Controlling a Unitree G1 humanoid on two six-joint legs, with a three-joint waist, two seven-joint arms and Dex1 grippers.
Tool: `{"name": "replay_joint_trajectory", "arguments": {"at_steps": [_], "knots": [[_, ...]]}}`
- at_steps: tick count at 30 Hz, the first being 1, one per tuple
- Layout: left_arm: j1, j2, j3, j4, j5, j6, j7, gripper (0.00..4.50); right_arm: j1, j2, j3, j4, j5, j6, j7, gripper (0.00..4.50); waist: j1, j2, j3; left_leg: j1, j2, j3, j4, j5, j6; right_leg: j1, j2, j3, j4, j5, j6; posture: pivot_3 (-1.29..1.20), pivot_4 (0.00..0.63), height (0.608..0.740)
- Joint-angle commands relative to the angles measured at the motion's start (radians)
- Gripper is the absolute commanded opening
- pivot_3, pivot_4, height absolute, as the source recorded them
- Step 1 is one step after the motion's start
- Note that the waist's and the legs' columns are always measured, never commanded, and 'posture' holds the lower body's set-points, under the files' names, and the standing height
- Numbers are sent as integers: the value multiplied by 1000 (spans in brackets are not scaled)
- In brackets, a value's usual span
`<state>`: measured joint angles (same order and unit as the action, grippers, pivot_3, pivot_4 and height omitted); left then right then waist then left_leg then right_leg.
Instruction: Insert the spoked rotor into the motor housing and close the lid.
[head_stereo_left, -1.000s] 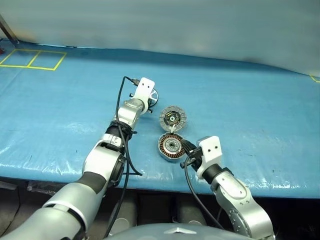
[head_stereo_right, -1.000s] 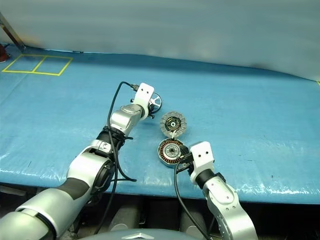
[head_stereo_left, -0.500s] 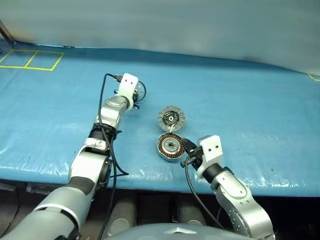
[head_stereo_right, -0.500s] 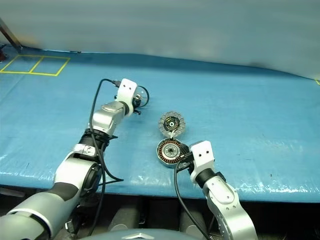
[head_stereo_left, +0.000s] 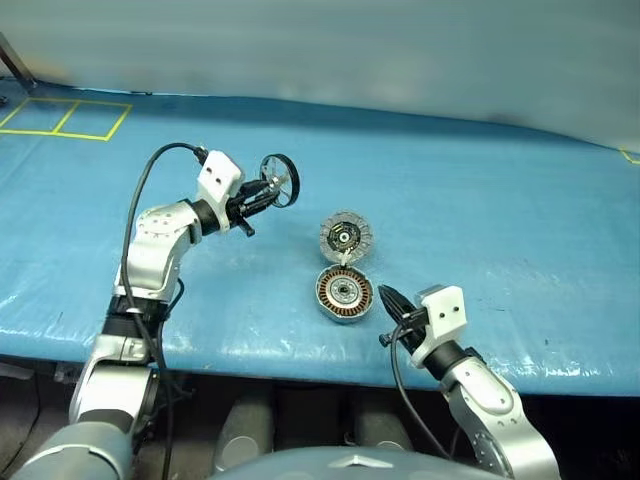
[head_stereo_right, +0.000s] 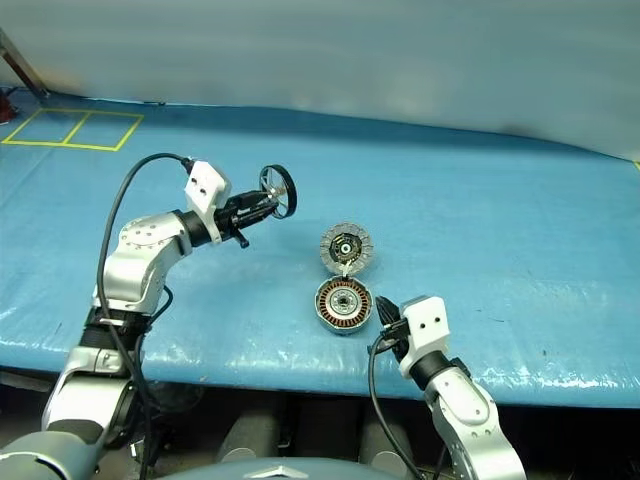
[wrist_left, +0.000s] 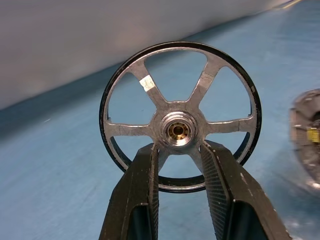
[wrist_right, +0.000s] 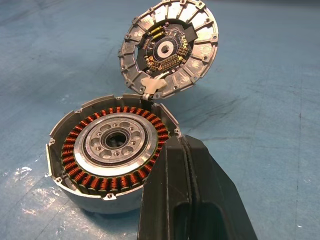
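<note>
The spoked rotor (wrist_left: 179, 131), a silver wheel with a dark rim, hangs on edge in the air, left of and beyond the motor. My left gripper (head_stereo_left: 262, 194) is shut on it, and its two fingers (wrist_left: 142, 175) pinch the hub from either side. On the blue cover sits the motor housing (wrist_right: 112, 150), its copper windings showing. Its lid (wrist_right: 169, 47) is swung open on the far side, inner face up. My right gripper (wrist_right: 178, 142) is shut and empty, just to the right of the housing (head_stereo_left: 344, 294) and close to its rim.
The table (head_stereo_left: 480, 200) is covered with a blue sheet, and its front edge runs on the near side of my right gripper. Yellow tape squares (head_stereo_left: 65, 118) mark the far left corner. A pale wall closes off the back.
My left arm has swung back and to the left, lifting the rotor off the cover; its gripper now points to the right. The right gripper has drawn a little to the right of the housing.
</note>
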<state>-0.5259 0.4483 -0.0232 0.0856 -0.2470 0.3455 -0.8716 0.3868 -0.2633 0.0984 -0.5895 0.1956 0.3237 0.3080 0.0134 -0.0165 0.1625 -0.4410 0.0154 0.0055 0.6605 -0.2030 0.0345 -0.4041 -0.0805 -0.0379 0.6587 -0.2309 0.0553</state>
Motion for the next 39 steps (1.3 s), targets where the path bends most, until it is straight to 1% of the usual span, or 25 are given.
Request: {"name": "replay_joint_trajectory", "arguments": {"at_steps": [1,4,6,9,17,22,31,39], "knots": [[29,25,-33,-105,-73,-2,-119,964,28,-11,-18,8,-8,-79,21,0,1,0,0,1,0,0,0,0,0,-2,0,0,0,0,0,0,150,740],[45,40,-80,-114,-65,-3,-164,964,52,-11,-12,27,-21,-138,29,0,1,0,0,1,1,1,0,0,0,-2,0,0,0,0,0,0,150,740],[45,48,-114,-113,-59,1,-198,964,67,-7,-1,49,-55,-209,23,0,0,0,0,1,1,2,0,0,0,-3,0,1,1,0,0,0,150,740],[32,52,-149,-99,-48,1,-225,964,83,-9,16,71,-75,-251,28,0,0,0,0,0,1,3,0,0,0,-4,1,1,1,-1,2,0,150,740],[-64,68,-270,3,21,-35,-346,964,104,-26,51,91,-47,-250,92,0,2,0,0,0,2,4,0,0,0,-4,2,2,1,-2,3,0,150,740],[-137,56,-330,78,65,-70,-414,964,102,-25,67,97,-59,-244,97,0,2,0,0,0,3,5,0,0,0,-5,2,2,1,-2,3,0,150,740],[-237,11,-387,175,100,-124,-510,964,106,-14,91,108,-73,-239,82,0,2,0,0,-4,3,6,1,0,1,-5,4,4,1,-2,3,0,150,740],[-274,5,-426,235,147,-175,-573,964,114,-2,94,112,-72,-241,63,0,1,0,0,-4,4,7,1,0,1,-5,4,5,2,-2,3,0,150,740]]}}
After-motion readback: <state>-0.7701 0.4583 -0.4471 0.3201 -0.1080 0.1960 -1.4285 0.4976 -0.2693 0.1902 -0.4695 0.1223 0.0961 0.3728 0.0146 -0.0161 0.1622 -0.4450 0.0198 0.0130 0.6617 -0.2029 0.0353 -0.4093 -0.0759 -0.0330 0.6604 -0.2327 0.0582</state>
